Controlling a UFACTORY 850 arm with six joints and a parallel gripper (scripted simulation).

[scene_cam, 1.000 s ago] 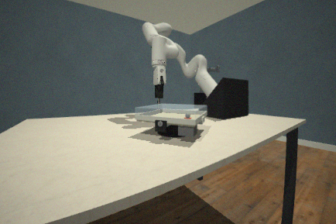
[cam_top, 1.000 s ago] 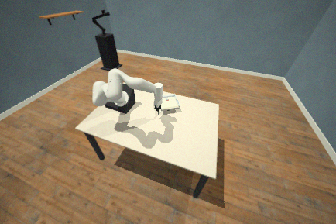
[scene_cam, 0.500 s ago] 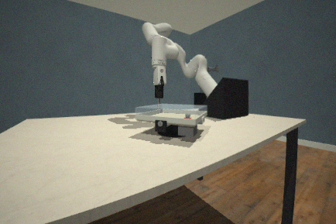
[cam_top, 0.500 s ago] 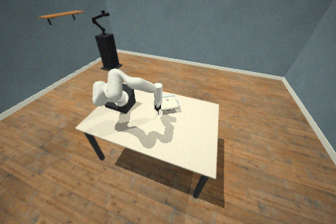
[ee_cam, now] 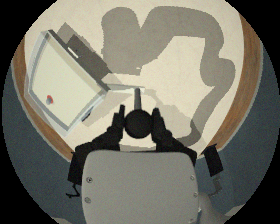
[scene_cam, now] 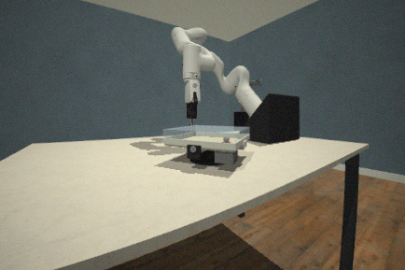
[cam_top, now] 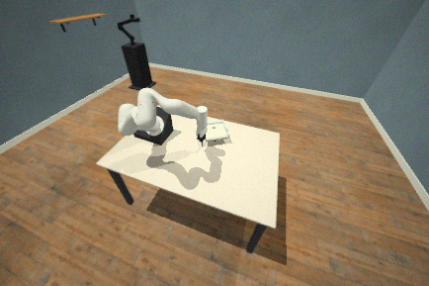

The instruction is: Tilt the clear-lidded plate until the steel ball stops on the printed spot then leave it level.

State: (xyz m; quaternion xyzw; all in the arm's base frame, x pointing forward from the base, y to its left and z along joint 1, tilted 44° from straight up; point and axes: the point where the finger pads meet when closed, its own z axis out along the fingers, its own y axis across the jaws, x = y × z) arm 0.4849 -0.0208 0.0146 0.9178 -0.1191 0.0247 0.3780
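Your hand (ee_cam: 138, 117) grips a dark knobbed stick beside the plate (ee_cam: 63, 85); pressing hard could roll the ball (scene_cam: 226, 138) off the spot (ee_cam: 50, 98).

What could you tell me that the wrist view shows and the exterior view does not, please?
Only the wrist view shows the plate's face from above: the red printed spot near one corner, and the gripper shut on a dark round knob with a thin stem that reaches to the plate's corner.

Only the exterior view shows the grey support block beneath the plate and the black pedestal.

Both show the white square plate, the cream table top and the arm's shadow.
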